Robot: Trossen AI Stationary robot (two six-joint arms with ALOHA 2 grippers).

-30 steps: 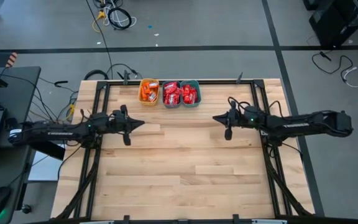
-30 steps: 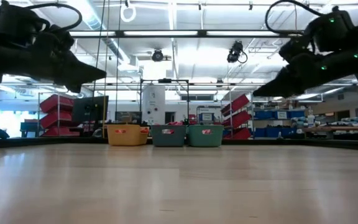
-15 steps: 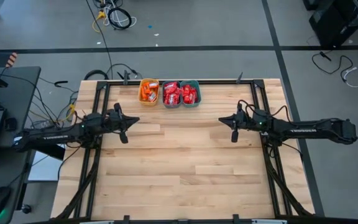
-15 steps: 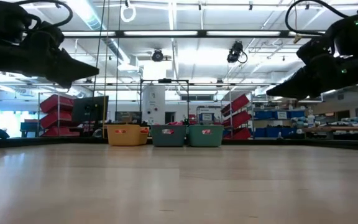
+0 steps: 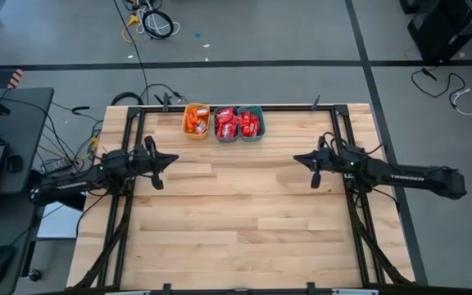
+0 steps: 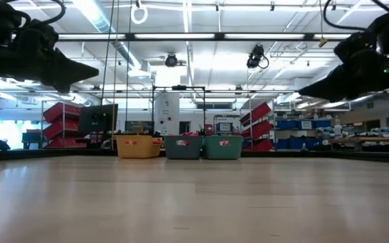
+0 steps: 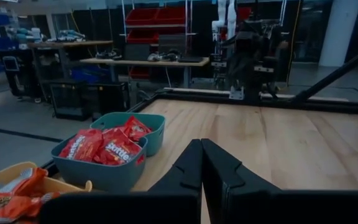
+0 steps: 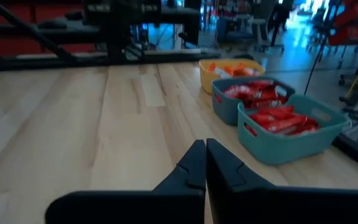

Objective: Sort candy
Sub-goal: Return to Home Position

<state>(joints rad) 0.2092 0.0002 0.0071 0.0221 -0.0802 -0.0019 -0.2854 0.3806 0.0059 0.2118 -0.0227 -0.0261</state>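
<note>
In the low view the walls of the three bins (image 6: pixel 183 147) hide almost all the candy (image 7: pixel 101 146), and in the left wrist view the yellow bin (image 7: pixel 73 183) is cut off by the picture's edge.

You have three bins side by side along the far edge of the table (image 5: pixel 236 221), a little left of its middle: the left bin (image 6: pixel 138 147), the middle bin (image 6: pixel 183 148) and the right bin (image 6: pixel 223 148). Each holds candy (image 5: pixel 225 124). The left gripper (image 5: pixel 173 157) hangs above the table's left side and the right gripper (image 5: pixel 297 159) above its right side. They are well apart, tips facing each other, and nearer the table's middle than the bins are.
</note>
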